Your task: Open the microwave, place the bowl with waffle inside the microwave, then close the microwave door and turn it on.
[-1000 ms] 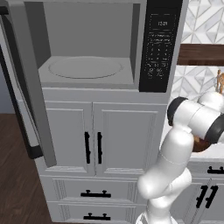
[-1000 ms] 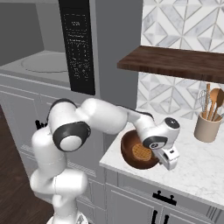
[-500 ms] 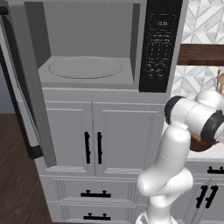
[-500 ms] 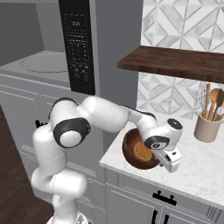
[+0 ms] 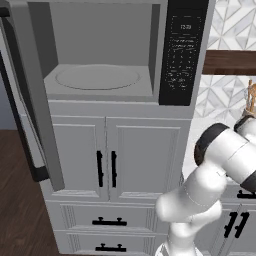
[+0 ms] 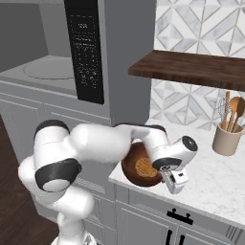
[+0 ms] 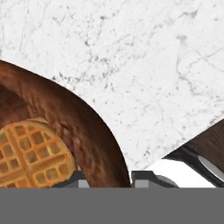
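The microwave [image 5: 100, 80] stands open, its grey cavity and round turntable bare, the keypad panel [image 5: 181, 50] at its right. The microwave door [image 5: 30, 100] hangs swung out to the left with its black bar handle [image 5: 20, 125]. Over the front left part of the counter, my gripper [image 6: 162, 173] is shut on the right rim of the bowl with waffle [image 6: 139, 165]. The bowl is tilted, with its inside facing the right base camera. In the hand view the bowl's brown wall [image 7: 78, 127] runs down between my fingertips [image 7: 111, 180], with the waffle [image 7: 30, 153] at lower left.
White marble counter [image 6: 215, 177] lies under and right of the bowl. A tan utensil crock [image 6: 227, 139] stands at its back right, under a dark wooden shelf [image 6: 191, 69]. Grey cabinet doors [image 5: 110, 165] with black handles sit below the microwave.
The bowl has shifted slightly left with the gripper. The arm's elbow has moved a little. Microwave and door are unchanged.
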Robot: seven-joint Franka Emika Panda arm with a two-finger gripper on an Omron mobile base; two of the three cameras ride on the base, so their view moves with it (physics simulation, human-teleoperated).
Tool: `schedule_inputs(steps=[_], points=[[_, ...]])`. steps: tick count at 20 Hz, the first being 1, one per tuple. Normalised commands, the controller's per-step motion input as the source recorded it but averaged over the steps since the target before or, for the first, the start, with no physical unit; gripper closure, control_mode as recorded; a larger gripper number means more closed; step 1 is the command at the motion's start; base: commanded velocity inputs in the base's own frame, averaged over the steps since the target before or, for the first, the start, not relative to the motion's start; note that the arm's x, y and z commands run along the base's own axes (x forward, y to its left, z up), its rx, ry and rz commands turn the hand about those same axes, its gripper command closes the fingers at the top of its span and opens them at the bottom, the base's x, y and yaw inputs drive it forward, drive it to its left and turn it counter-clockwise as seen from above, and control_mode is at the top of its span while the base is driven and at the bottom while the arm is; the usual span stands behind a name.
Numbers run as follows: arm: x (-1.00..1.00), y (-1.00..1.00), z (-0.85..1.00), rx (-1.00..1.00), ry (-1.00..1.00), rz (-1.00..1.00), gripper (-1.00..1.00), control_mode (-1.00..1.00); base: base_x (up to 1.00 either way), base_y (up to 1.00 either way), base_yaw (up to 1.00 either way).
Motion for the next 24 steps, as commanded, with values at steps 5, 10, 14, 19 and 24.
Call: schedule_inputs(steps=[5, 10, 14, 19, 24], points=[[-0.76, 0.25, 0.74, 0.19, -0.11, -0.22, 1.0, -1.0, 0.0, 0.0, 0.0], [-0.89, 0.09, 0.89, 0.1, -0.04, -0.21, 1.0, -1.0, 0.0, 0.0, 0.0], [-0.93, 0.23, 1.0, 0.08, -0.01, -0.21, 1.0, -1.0, 0.0, 0.0, 0.0], [-0.96, 0.6, 0.89, 0.0, -0.06, -0.22, 1.0, -1.0, 0.0, 0.0, 0.0], [-0.91, 0.74, 0.73, 0.0, -0.17, -0.22, 1.0, -1.0, 0.0, 0.0, 0.0]])
